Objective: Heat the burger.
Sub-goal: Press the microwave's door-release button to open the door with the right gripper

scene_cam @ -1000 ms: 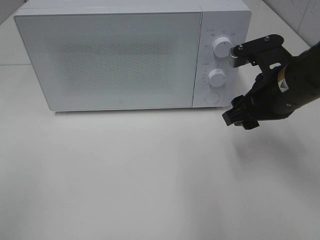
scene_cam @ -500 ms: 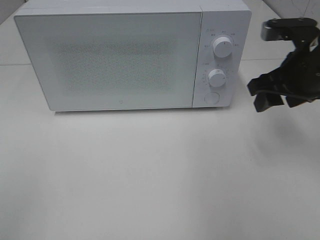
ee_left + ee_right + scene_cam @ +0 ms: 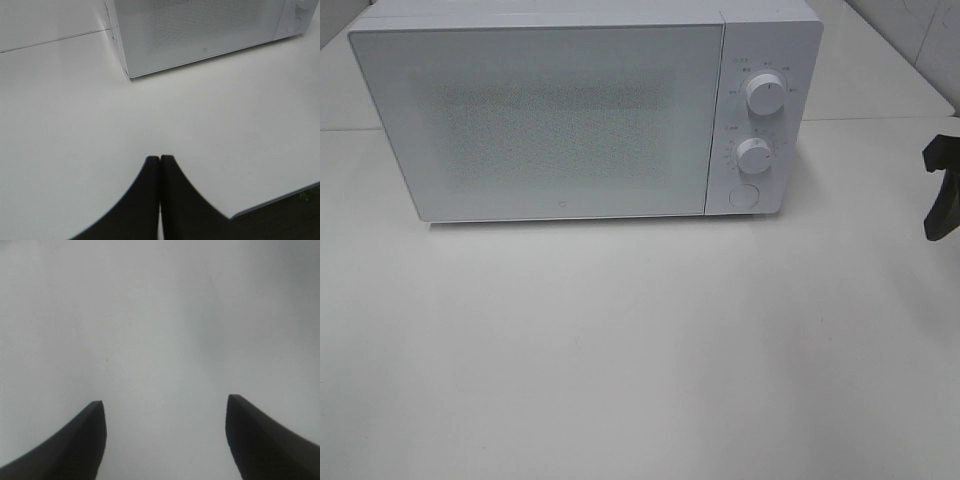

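White microwave (image 3: 570, 110), door shut, on pale table (image 3: 620, 350), left hand (image 3: 160, 157) pressed together, right hand (image 3: 165, 400) spread apart

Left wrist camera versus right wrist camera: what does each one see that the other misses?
Only the left wrist view shows the white microwave, its door closed, an edge of the table, and the left gripper, jaws shut together. Only the right wrist view shows the right gripper, jaws wide apart and holding nothing. Both share the white table surface; neither shows the burger.
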Robot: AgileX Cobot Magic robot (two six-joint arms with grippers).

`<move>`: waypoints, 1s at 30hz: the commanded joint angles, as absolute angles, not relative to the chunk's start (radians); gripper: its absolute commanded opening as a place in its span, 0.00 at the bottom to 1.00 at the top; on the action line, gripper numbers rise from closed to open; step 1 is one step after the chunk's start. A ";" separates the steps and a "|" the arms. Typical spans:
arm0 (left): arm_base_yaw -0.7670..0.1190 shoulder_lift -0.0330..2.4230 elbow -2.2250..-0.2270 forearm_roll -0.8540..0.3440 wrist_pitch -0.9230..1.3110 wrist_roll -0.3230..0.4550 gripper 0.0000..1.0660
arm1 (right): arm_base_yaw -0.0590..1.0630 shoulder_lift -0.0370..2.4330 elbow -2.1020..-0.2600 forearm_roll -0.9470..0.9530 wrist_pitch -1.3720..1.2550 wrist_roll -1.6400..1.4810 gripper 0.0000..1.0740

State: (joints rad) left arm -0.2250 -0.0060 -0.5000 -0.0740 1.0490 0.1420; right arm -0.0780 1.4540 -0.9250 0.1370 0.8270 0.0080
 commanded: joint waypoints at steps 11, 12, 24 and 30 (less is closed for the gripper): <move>-0.222 -0.025 -0.496 -0.084 1.034 0.140 0.00 | -0.081 1.071 -0.744 0.144 0.946 -0.065 0.60; -0.222 -0.025 -0.496 -0.084 1.034 0.140 0.00 | -0.081 1.046 -0.735 0.144 0.963 -0.065 0.60; -0.222 -0.025 -0.496 -0.084 1.034 0.140 0.00 | -0.081 0.747 -0.597 0.144 1.119 -0.075 0.60; -0.222 -0.025 -0.496 -0.084 1.034 0.140 0.00 | -0.081 0.551 -0.544 0.144 1.161 -0.075 0.60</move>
State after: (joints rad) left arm -0.2250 -0.0060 -0.5000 -0.0740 1.0490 0.1420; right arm -0.0780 0.6000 -0.5530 0.1380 1.1520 -0.0640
